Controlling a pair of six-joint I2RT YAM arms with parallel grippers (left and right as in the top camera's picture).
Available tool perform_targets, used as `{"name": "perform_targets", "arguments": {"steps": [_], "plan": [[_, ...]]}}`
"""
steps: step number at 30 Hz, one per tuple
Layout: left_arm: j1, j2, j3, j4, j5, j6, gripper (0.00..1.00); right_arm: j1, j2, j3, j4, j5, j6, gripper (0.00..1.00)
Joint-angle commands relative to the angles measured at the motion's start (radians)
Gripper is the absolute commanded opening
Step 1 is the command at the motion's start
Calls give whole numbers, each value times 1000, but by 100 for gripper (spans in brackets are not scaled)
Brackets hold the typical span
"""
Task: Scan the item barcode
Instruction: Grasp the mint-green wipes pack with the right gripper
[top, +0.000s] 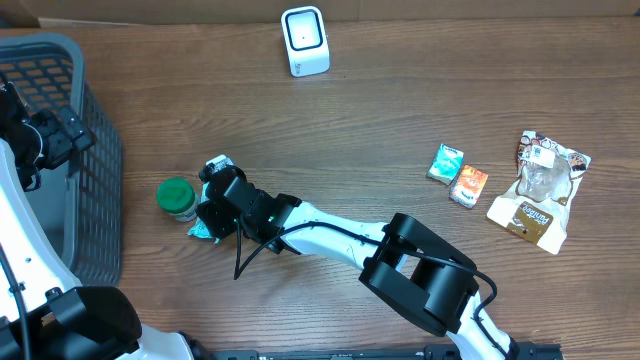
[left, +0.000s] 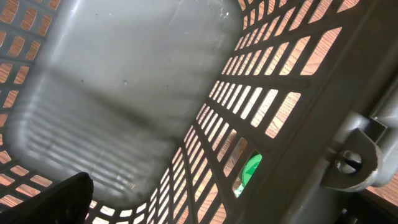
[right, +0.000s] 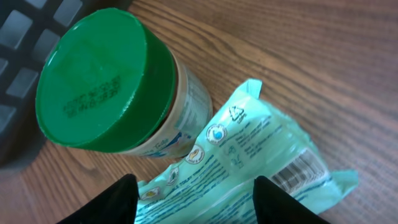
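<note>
1. Overhead: the right claw (top: 213, 208) sits low over a mint-green packet (top: 219, 163) on the table (top: 400, 100), just right of a green-lidded jar (top: 178, 197). The packet's two ends show on either side of the claw, so its long axis runs from the near edge of the table toward the far edge. The white barcode scanner (top: 305, 40) stands well apart, by the far edge. The left claw (top: 45, 140) hangs inside the grey basket (top: 100, 180), so the right arm is plainly the nearer one.

2. Left wrist: only the basket's slotted wall and floor show, with the jar's lid as a green spot through one slot. One dark finger (left: 59, 199) shows in the bottom corner with nothing near it. This claw is spread wide and empty.

3. Right wrist: the fingers (right: 118, 202) stand apart, the left one at the packet's edge, the right one over the packet, which reaches out beyond it. The jaws are parted and no pinch shows yet. The packet lies flat directly below, right against the jar. Its barcode (right: 298, 171) faces up near one end.

4. Judgement: the grip should close across the short axis, and the barcode face must then be turned toward the scanner. The jar is close enough to get nudged.
</note>
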Motion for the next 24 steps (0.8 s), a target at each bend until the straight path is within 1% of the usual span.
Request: {"name": "perform_targets", "arguments": {"steps": [1,6,8,12,17,21,24], "plan": [[4,8,-2,0,-10,7,100,0,19,12,19,1,-81,56],[4,8,-2,0,-10,7,100,1,69,12,32,-82,-165,57],[4,8,-2,0,-10,7,100,1,73,12,24,-82,-166,58],[4,8,-2,0,-10,7,100,-2,73,12,-16,-76,-268,59],[4,8,-2,0,-10,7,100,-37,64,13,-150,36,-419,59],[4,8,-2,0,-10,7,100,-76,53,13,-266,187,-595,58],[4,8,-2,0,-10,7,99,-103,53,13,-329,333,-766,58]]}}
